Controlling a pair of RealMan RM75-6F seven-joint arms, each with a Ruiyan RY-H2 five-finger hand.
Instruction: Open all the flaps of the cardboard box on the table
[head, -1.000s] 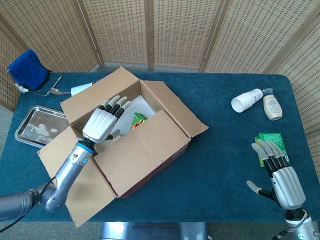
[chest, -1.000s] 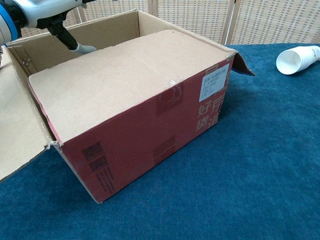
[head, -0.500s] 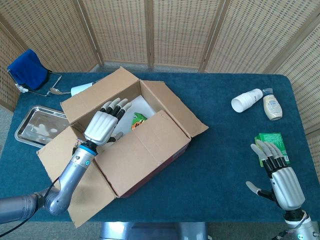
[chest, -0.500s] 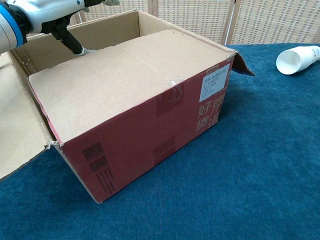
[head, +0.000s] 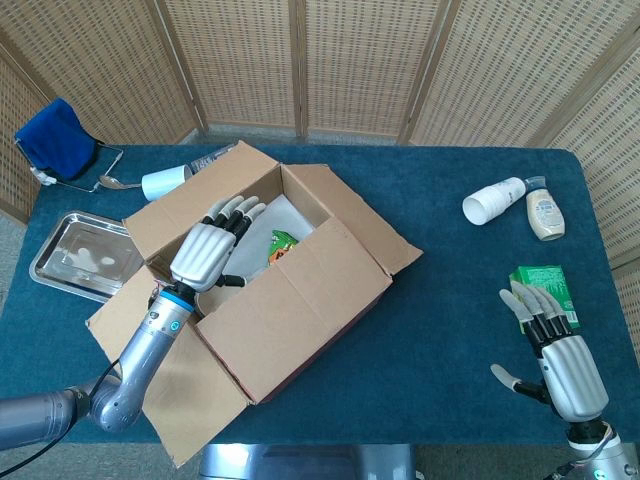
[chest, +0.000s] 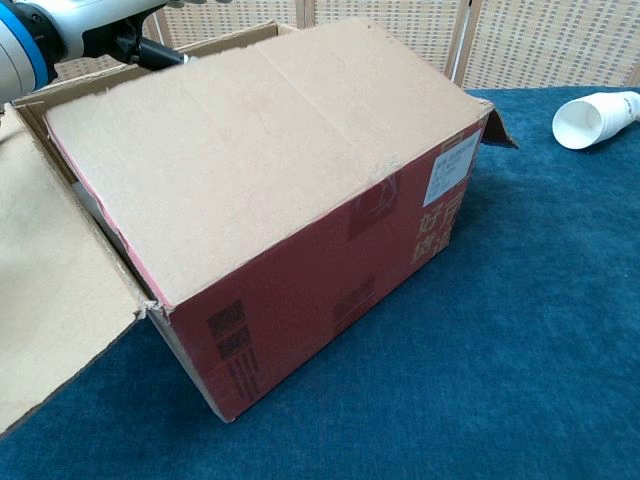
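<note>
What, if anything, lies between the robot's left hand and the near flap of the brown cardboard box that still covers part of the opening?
Nothing visible. The left hand hovers over the open part of the brown cardboard box, right beside the near flap's inner edge, fingers extended.

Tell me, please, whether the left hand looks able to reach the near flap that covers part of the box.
Probably yes. The left hand hovers inside the box opening, right beside the near flap's inner edge, with nothing between them. Whether its fingers can hook under that edge is unclear.

Cardboard box at table's left-centre, red-printed side, 3 flaps spread, near flap still covering.
</note>
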